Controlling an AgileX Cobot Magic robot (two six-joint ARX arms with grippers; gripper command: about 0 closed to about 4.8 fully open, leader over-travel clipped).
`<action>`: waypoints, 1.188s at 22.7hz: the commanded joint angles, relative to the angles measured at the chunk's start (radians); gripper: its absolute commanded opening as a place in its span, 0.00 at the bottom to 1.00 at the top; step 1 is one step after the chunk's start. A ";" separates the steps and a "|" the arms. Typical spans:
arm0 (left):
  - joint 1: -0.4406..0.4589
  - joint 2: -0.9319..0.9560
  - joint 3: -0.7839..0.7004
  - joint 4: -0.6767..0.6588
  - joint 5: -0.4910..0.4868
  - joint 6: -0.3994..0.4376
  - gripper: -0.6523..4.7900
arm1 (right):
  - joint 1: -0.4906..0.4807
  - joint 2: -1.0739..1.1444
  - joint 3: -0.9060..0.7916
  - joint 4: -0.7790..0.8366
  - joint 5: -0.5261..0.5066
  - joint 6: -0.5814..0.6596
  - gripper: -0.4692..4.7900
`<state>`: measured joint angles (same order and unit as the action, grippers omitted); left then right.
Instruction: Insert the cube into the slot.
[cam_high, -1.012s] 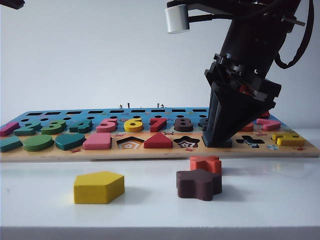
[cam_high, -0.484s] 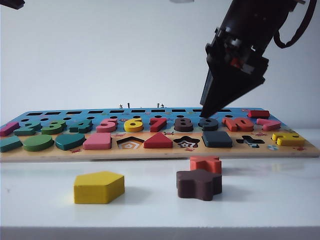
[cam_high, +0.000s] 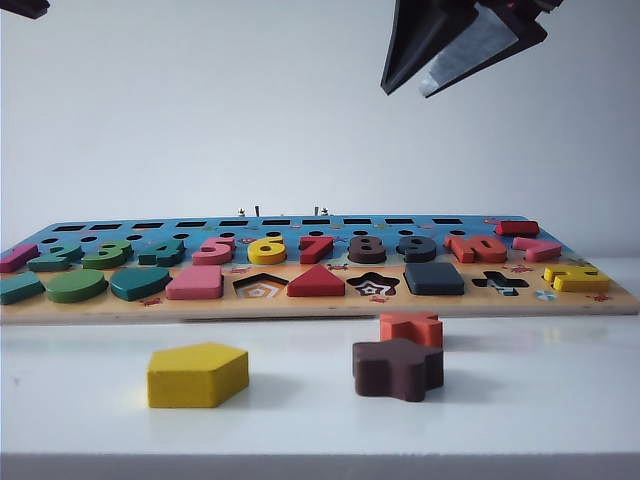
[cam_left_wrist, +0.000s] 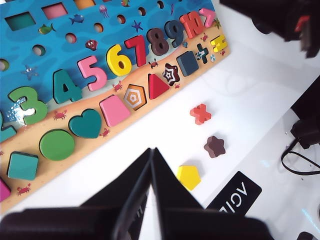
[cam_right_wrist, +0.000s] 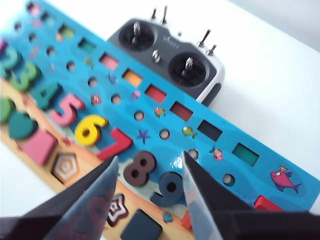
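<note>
A: What lies on the tabletop (cam_high: 560, 400)?
B: The puzzle board (cam_high: 320, 305) spans the far side. The cube (cam_high: 433, 278) sits flush in its slot, in the board's front row toward the right end.
A: Loose pieces?
B: Near the front edge: a yellow pentagon (cam_high: 197, 375), a brown star (cam_high: 397, 368), an orange cross (cam_high: 411, 326).
A: The end effectors?
B: The right end effector (cam_right_wrist: 150, 195) hangs high above the board, jaws apart, empty. The left end effector (cam_left_wrist: 150, 200) hovers over the front edge, fingers nearly together, holding nothing.

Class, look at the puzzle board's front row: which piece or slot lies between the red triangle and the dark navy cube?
In the exterior view, an empty star-shaped slot lies between the red triangle and the dark navy cube, which sits in its own slot.
</note>
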<state>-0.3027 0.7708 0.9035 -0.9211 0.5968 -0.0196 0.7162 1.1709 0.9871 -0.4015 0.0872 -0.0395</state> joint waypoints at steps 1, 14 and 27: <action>0.000 -0.002 0.004 0.010 0.005 0.004 0.15 | -0.004 -0.089 -0.045 0.101 0.005 0.047 0.54; 0.001 -0.002 0.004 0.012 0.005 0.004 0.15 | -0.277 -0.403 -0.403 0.275 0.003 0.047 0.54; 0.103 -0.040 -0.026 0.263 -0.164 0.032 0.15 | -0.429 -0.704 -0.592 0.402 -0.016 0.036 0.08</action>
<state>-0.2070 0.7380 0.8814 -0.6975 0.4694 0.0040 0.2970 0.4744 0.3981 -0.0227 0.0715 -0.0006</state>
